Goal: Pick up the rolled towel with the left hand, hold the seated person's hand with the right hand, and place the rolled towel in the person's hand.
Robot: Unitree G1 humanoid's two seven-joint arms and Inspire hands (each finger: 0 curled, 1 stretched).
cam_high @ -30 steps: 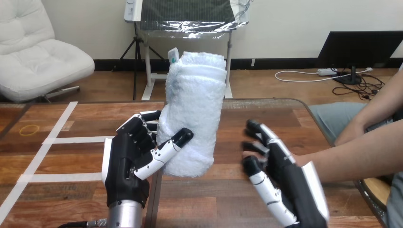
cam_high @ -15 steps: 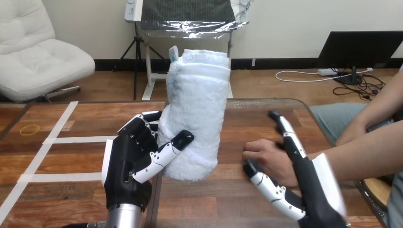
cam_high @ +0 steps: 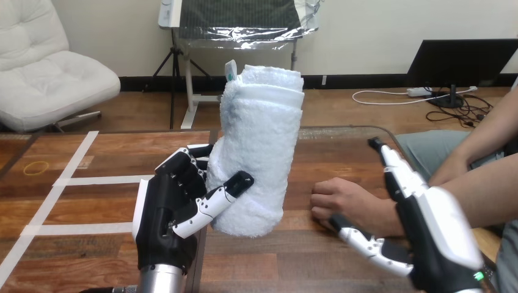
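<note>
My left hand (cam_high: 166,215) is shut on the rolled white towel (cam_high: 261,140) and holds it upright above the wooden table (cam_high: 98,201), with the thumb across the roll's lower front. To the right, the person's hand (cam_high: 343,201) rests loosely curled on the table. My right hand (cam_high: 441,239) hovers well above that person's wrist. Its fingers (cam_high: 394,168) point straight on the far side and its thumb (cam_high: 365,242) lies along the near side, and the wrist lies below them without being clasped. A gap separates the towel from the person's hand.
White tape lines (cam_high: 73,180) cross the table's left part, and a thin yellow ring (cam_high: 35,166) lies near its left edge. The person's other arm (cam_high: 482,137) shows at the right, beyond the table's rounded right edge (cam_high: 403,146).
My right hand has slid back from over the person's hand to above the wrist, its fingers straightening. The person's hand is now uncovered. The towel in my left hand has shifted slightly right.
</note>
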